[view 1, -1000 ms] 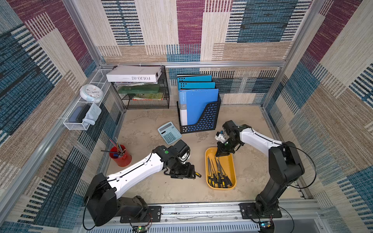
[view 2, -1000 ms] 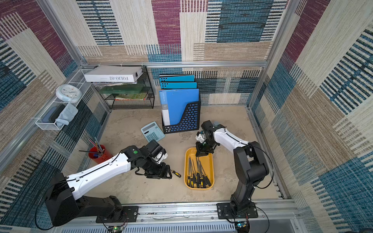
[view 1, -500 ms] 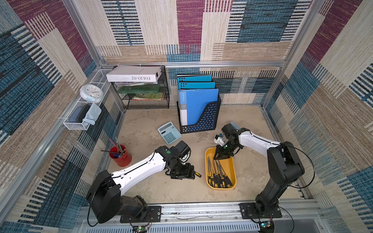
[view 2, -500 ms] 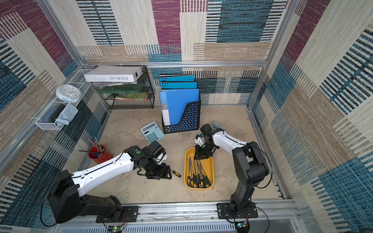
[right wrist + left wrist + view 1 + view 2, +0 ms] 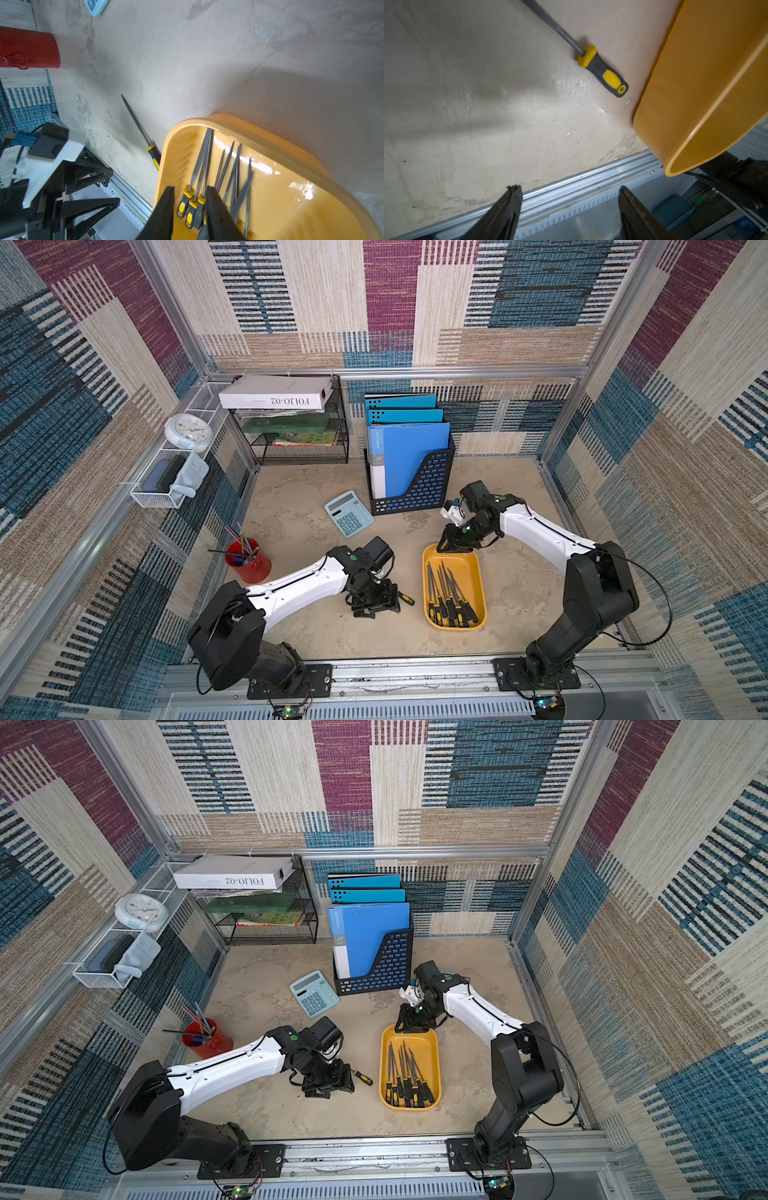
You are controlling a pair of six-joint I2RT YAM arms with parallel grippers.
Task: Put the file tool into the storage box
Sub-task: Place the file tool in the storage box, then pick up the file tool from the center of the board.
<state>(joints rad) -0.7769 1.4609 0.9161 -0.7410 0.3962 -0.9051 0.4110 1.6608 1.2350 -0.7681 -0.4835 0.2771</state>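
The storage box (image 5: 462, 569) (image 5: 424, 1045) is a yellow tray at the front middle of the table, with several black-and-yellow-handled files lying in it. One more file tool (image 5: 602, 70) (image 5: 136, 122) lies on the table just left of the tray, and only its handle (image 5: 406, 598) (image 5: 362, 1077) shows in both top views. My left gripper (image 5: 376, 606) (image 5: 569, 189) hovers over that file's shaft, open and empty. My right gripper (image 5: 453, 547) (image 5: 190, 188) sits at the tray's far end with its jaws a little apart and nothing between them.
A calculator (image 5: 348, 514) and a black folder holder (image 5: 411, 472) with blue folders stand behind the tray. A red pencil cup (image 5: 248, 562) is at the left. A wire rack (image 5: 299, 439) and a white wire basket (image 5: 166, 485) line the back left. A metal rail (image 5: 571, 182) edges the front.
My right gripper has risen a little toward the tray's far end and its jaws have parted. My left gripper has shifted slightly toward the front, still open.
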